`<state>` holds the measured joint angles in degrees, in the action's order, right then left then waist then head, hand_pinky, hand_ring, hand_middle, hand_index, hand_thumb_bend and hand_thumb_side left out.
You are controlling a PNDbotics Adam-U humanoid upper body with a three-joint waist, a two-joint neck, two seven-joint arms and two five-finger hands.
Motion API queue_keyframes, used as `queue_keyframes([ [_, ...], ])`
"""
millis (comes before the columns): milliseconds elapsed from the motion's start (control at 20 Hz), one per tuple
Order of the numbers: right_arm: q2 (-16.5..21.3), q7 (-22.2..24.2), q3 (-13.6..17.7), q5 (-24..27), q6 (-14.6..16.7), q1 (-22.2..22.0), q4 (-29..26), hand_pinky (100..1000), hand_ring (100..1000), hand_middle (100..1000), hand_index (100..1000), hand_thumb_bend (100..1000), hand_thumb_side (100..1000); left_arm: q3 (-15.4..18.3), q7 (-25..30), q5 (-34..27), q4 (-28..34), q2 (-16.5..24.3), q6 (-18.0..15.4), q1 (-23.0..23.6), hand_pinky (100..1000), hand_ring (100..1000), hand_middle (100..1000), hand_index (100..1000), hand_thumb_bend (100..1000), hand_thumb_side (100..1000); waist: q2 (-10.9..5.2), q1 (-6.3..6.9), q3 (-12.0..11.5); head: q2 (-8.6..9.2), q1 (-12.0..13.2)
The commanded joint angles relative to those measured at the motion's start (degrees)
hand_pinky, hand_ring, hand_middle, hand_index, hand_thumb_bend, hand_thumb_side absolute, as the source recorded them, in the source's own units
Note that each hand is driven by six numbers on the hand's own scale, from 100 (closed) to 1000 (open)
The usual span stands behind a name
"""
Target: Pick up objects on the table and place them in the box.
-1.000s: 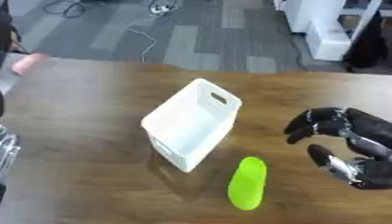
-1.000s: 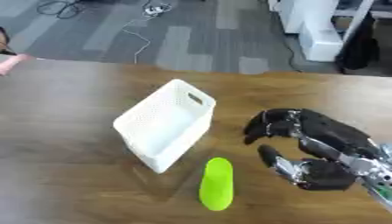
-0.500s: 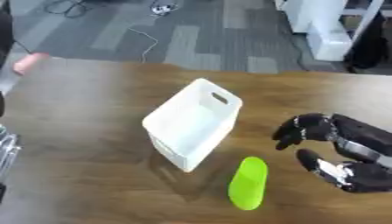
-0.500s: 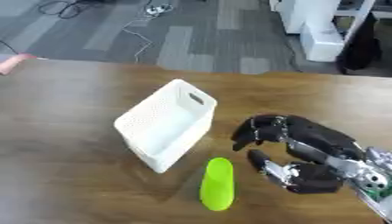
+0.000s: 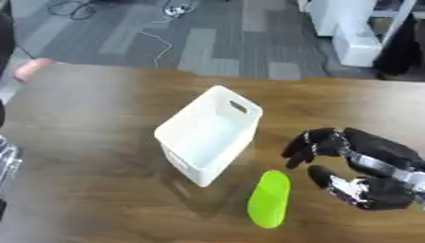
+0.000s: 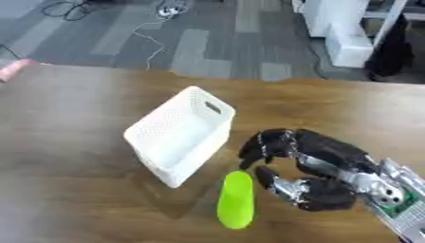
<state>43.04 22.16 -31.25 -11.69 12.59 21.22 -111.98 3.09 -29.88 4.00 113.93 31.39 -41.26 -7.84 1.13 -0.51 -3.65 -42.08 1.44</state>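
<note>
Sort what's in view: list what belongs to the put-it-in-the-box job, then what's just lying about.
Part of the job:
- white box, standing on the wooden table
- green object, standing on the table beside the box
- right hand, fingers spread, next to the green object, not touching it

Just there:
- cables on the floor beyond the table
- white unit on the floor at upper right

Right robot hand (image 6: 311,178): forearm cut off by the right edge in both eye views; fingertip detail blurred. No contact between its fingers and the green object (image 6: 235,199). Inside of the white box (image 5: 209,134) partly hidden by its near wall. Left edge: a pink shape (image 5: 32,69) and a metallic part (image 5: 6,159) are cut off, unidentifiable. Tabletop (image 5: 91,190) runs past every edge but the far one.
</note>
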Motion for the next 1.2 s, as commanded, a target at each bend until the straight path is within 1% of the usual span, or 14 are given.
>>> queue_keyframes([
  [50, 0.0, 0.5, 0.1, -0.5, 0.3, 0.9, 0.4, 602, 727, 758, 768, 100, 1000, 0.3, -2.3, -0.2, 0.7, 1.3, -2.7, -0.8, 609, 624, 720, 732, 725, 1000, -0.58, 0.14, -0.1, 0.45, -0.7],
  [100, -0.5, 0.5, 0.1, -0.8, 0.4, 0.9, 0.8, 614, 737, 769, 777, 100, 1000, 0.2, -2.3, -0.3, 0.7, 1.3, -2.7, -0.8, 609, 624, 720, 732, 724, 1000, -0.58, 0.14, 0.0, 0.43, -0.7],
  [250, -3.7, 1.1, 1.0, -3.1, 0.9, 1.6, 2.9, 627, 745, 777, 783, 100, 1000, 0.2, -2.2, -0.2, 0.7, 1.2, -2.7, -0.6, 609, 624, 720, 732, 723, 1000, -0.60, 0.24, 0.1, 0.34, -0.6],
  [300, -4.4, 1.4, 1.0, -4.0, 1.3, 2.0, 3.5, 648, 754, 783, 786, 100, 1000, 0.2, -2.2, -0.2, 0.7, 1.2, -2.7, -0.6, 609, 624, 720, 732, 723, 1000, -0.62, 0.26, 0.1, 0.30, -0.7],
  [400, -5.6, 2.6, 0.7, -6.9, 2.2, 3.4, 4.6, 671, 762, 782, 783, 100, 1000, 0.2, -2.2, -0.2, 0.7, 1.1, -2.7, -0.7, 609, 624, 720, 732, 725, 1000, -0.63, 0.25, 0.0, 0.27, -1.0],
  [450, -6.1, 3.2, 0.6, -8.6, 2.8, 3.8, 5.1, 674, 763, 781, 781, 100, 1000, 0.2, -2.2, -0.2, 0.7, 1.1, -2.7, -0.8, 609, 624, 720, 732, 715, 1000, -0.61, 0.23, 0.0, 0.31, -1.1],
  [550, -6.9, 3.6, 0.4, -11.1, 3.8, 4.1, 6.0, 674, 763, 779, 778, 100, 1000, 0.2, -2.3, -0.3, 0.7, 1.0, -2.7, -0.9, 609, 624, 720, 732, 726, 1000, -0.58, 0.19, -0.1, 0.44, -1.3],
  [750, -9.3, 1.8, 0.5, -14.5, 5.5, 5.3, 7.9, 675, 758, 763, 763, 100, 1000, 0.2, -2.2, -0.4, 0.7, 1.0, -2.6, -1.0, 609, 624, 720, 732, 727, 1000, -0.60, 0.20, -0.1, 0.27, -1.3],
  [950, -11.8, 0.7, -0.2, -17.8, 6.8, 6.9, 11.2, 687, 760, 763, 764, 100, 1000, 0.2, -2.1, -0.4, 0.7, 0.9, -2.6, -0.9, 609, 624, 720, 732, 726, 1000, -0.54, 0.25, -0.1, 0.01, -1.3],
  [1100, -13.0, -0.1, -0.5, -21.2, 8.4, 7.7, 12.6, 715, 777, 765, 767, 100, 1000, 0.2, -2.1, -0.4, 0.7, 0.9, -2.6, -0.9, 609, 624, 720, 732, 726, 1000, -0.50, 0.26, -0.2, -0.25, -1.3],
  [1200, -13.4, -0.8, -0.5, -23.4, 9.5, 7.7, 13.1, 779, 804, 769, 770, 100, 1000, 0.2, -2.1, -0.5, 0.7, 0.8, -2.6, -0.9, 609, 624, 720, 732, 727, 1000, -0.50, 0.27, -0.2, -0.41, -1.3],
])
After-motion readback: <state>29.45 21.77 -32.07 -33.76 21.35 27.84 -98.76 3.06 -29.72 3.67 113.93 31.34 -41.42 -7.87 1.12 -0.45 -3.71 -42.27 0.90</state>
